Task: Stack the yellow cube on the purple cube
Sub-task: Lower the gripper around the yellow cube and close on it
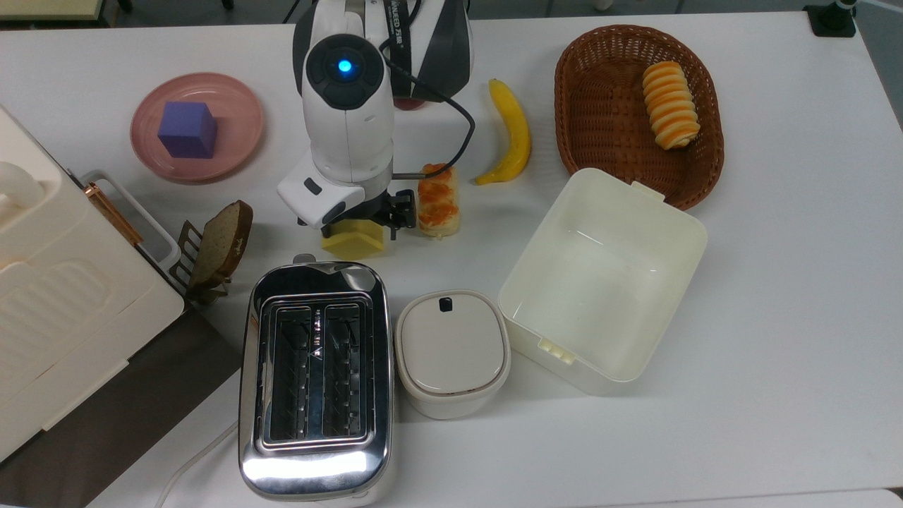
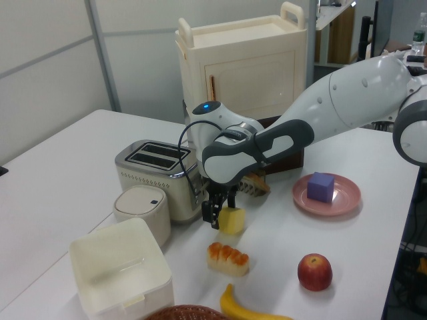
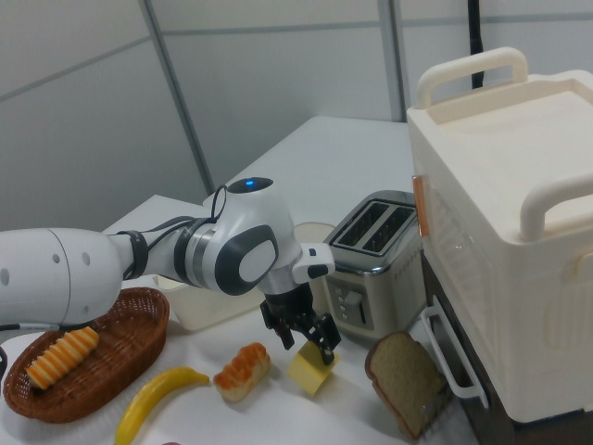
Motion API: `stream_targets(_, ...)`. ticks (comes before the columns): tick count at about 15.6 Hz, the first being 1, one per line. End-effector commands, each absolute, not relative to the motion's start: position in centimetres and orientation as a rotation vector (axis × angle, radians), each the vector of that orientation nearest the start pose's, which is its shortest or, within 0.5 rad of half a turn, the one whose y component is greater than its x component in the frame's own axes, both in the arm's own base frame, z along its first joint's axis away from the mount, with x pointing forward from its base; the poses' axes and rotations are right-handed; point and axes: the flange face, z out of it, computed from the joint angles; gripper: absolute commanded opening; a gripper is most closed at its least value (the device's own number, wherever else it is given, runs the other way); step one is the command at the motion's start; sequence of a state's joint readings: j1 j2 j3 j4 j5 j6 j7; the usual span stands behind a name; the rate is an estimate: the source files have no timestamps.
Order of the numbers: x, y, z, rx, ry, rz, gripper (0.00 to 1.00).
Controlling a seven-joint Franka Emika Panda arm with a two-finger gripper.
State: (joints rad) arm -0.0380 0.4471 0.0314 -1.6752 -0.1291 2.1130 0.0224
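glossy chrome toaster [image 1: 315, 381], woven wicker basket [image 1: 607, 134], matt yellow cube [image 1: 354, 242]

In the left view my gripper [image 2: 222, 215] is open above the yellow cube [image 2: 232, 221], which is tilted, just in front of the toaster [image 2: 157, 171]. The purple cube [image 2: 321, 187] stands on a pink plate [image 2: 346, 201], well apart, and an apple [image 2: 314, 271] lies nearer the camera.

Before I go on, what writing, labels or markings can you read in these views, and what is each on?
White lettering on the arm's dark link, top view: printed text, too blurred to read for certain.
Marks between the toaster slots: too small to read.
No other text is readable.
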Motion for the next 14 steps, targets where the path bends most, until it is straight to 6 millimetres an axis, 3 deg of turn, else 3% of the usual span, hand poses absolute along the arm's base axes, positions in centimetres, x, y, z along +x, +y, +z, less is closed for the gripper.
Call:
stream_targets(1,66.2,-1.1,35.1,-3.283,-0.137,0.042,1.0)
stream_targets(6,66.2,-0.7,36.0,-3.316,-0.182,0.025,1.0)
stream_targets(11,65.0,-0.6,33.2,-3.323,-0.164,0.128,1.0)
stream_targets(14,64.6,-0.7,32.6,-3.326,-0.097,0.165,0.99)
